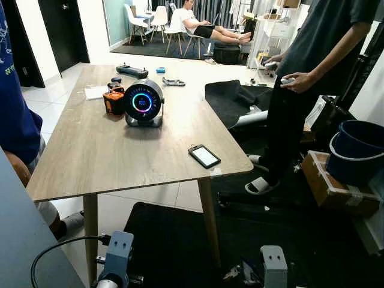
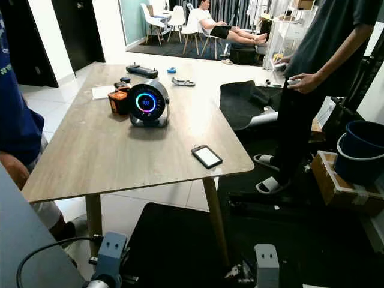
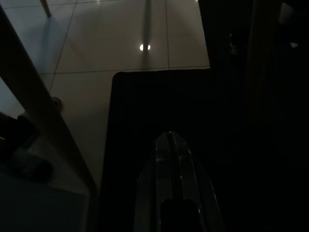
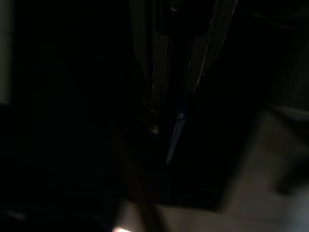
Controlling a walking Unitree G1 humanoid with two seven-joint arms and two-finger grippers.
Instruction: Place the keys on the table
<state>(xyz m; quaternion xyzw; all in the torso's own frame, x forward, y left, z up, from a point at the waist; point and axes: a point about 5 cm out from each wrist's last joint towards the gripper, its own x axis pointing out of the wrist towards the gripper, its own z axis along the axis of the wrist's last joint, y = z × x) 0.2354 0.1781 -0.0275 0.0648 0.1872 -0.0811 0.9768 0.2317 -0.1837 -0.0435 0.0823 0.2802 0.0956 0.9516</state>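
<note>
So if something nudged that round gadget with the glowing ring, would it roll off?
Probably not: the round gadget sits on a flat grey base on the table, so it would likely slide. Its bulk suggests some weight. It stands well in from the edges.

A phone point(image 1: 204, 156) lies near the bench's point(image 1: 90, 162) right front corner; a round speaker point(image 1: 144, 102) sits behind it, a person point(image 1: 312, 72) standing right.
</note>
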